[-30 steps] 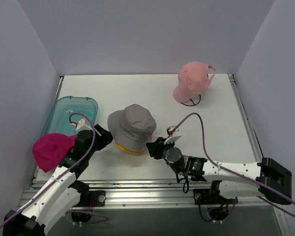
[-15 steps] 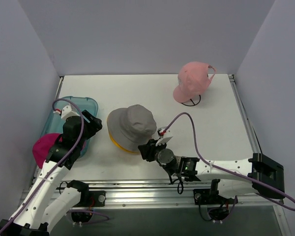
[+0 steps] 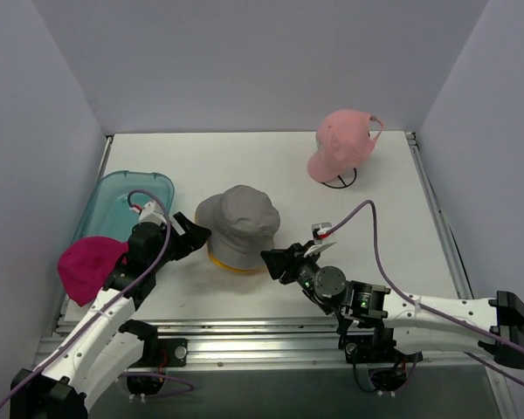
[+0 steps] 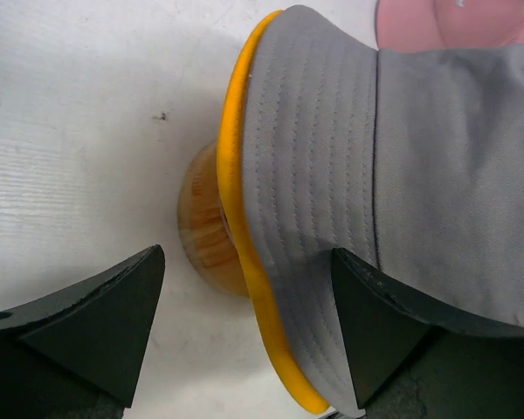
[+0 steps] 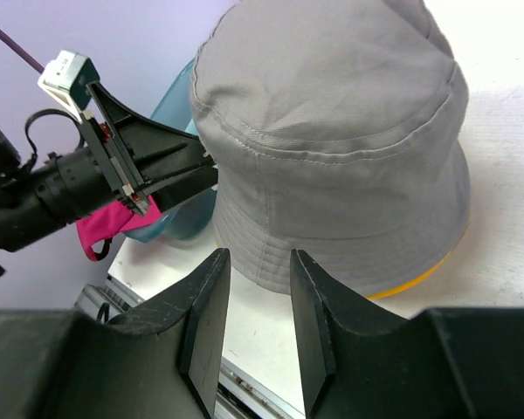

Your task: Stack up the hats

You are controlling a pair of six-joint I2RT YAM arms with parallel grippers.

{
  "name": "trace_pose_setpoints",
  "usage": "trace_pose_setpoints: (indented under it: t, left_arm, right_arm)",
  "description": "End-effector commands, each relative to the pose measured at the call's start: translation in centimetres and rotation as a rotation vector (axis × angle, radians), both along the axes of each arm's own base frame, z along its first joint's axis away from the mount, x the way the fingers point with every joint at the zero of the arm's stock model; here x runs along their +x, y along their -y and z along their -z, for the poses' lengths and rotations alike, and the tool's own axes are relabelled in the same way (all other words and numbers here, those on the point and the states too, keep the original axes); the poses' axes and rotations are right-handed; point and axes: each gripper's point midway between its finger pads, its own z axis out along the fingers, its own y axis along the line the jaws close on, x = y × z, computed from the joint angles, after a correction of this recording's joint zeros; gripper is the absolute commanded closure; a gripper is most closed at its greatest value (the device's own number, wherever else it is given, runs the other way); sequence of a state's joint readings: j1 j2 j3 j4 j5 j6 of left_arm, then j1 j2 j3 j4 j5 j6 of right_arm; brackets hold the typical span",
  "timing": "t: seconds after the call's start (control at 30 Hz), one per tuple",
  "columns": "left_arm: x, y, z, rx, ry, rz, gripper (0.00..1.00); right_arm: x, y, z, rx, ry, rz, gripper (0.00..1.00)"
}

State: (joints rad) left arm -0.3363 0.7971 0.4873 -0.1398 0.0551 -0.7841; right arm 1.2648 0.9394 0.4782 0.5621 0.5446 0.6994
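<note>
Left claw (image 3: 196, 236): spread wide, grasping nothing. The left brim edge of the grey bucket hat (image 3: 237, 223) lies between its fingers; I cannot tell whether they touch it. Right claw (image 3: 273, 260): fingers parted only slightly, empty, just near-right of the same brim.

Grey bucket hat sits over the yellow bucket hat (image 4: 231, 175), of which only a rim shows. Both are on a wooden stand (image 4: 205, 231) at mid-desk.

Magenta baseball cap (image 3: 87, 266): near left, by the near end of the teal tray (image 3: 135, 188).

Light pink baseball cap (image 3: 341, 144): far right, on a thin wire stand (image 3: 341, 182).

White desk (image 3: 375, 227); pale lilac walls (image 3: 262, 61) left, far and right.
</note>
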Motion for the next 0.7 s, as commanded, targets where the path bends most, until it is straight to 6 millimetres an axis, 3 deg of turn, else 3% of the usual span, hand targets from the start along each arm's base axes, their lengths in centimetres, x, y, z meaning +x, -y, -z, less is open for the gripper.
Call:
trace_pose_setpoints:
  t: [0.0, 0.23, 0.67]
  left_arm:
    - [1.3, 1.4, -3.6, -0.124, 0.157, 0.030, 0.14]
    - [2.1, 1.4, -2.4, -0.172, 0.170, -0.006, 0.15]
    - [3.5, 1.8, 2.2, -0.154, 0.068, -0.032, 0.22]
  right_arm:
    - [0.3, 1.6, -0.3, -0.006, 0.017, 0.051, 0.70]
    - [0.3, 1.7, 0.2, -0.016, 0.014, 0.054, 0.69]
    - [0.6, 1.5, 0.9, -0.037, 0.010, 0.066, 0.68]
